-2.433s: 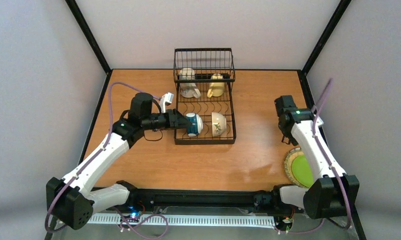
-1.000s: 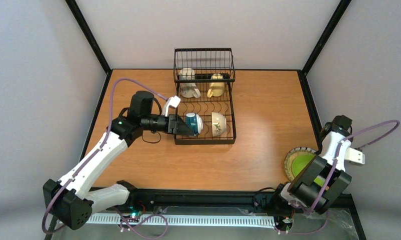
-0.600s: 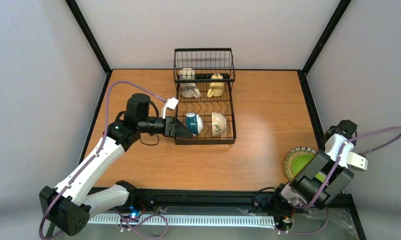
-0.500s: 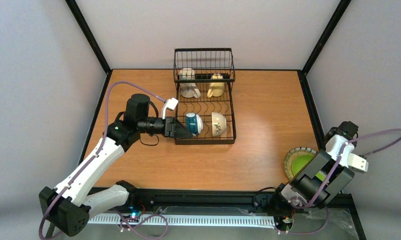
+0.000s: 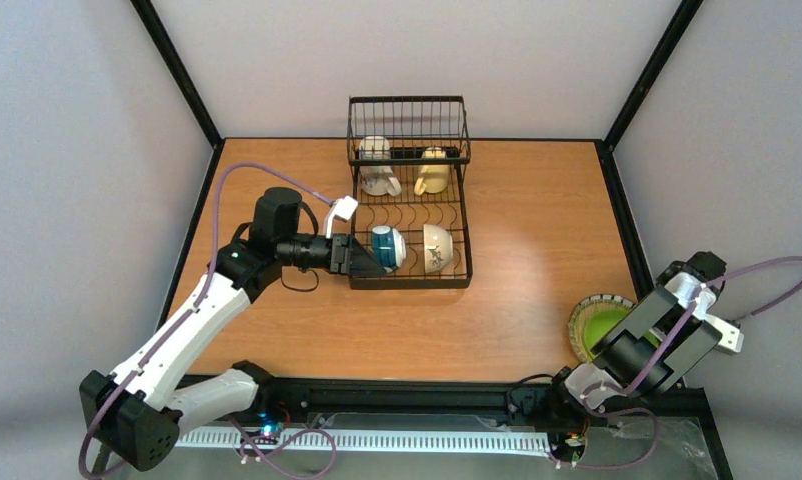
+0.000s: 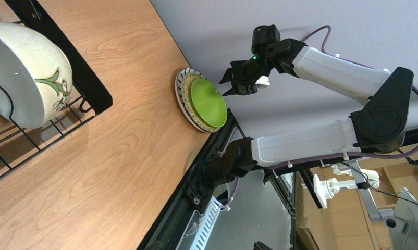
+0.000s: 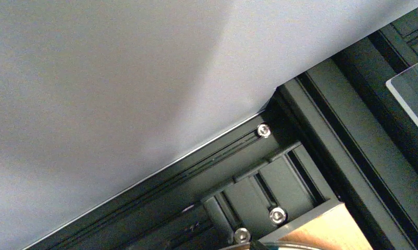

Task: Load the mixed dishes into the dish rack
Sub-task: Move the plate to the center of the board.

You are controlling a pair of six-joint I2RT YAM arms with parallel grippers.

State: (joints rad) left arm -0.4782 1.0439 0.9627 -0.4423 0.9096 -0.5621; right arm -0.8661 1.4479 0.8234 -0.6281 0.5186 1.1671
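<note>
Your left fingers (image 5: pixel 374 258) stand spread and empty; just past their tips the teal-and-white bowl (image 5: pixel 385 247) sits in the dish rack (image 5: pixel 409 283). Your right fingers (image 6: pixel 224 87) are parted too, the lime-green plate (image 6: pixel 208 101) just beneath them on the beige patterned plate (image 6: pixel 182 94) at the worktop (image 6: pixel 118 156) edge

Found rack (image 5: pixel 409 284) on counter (image 5: pixel 517 220), centre-back: mugs (image 5: pixel 379 178) in rear basket, bowls (image 5: pixel 385 247) in front slots; plates (image 5: pixel 595 330) stacked front right.
</note>
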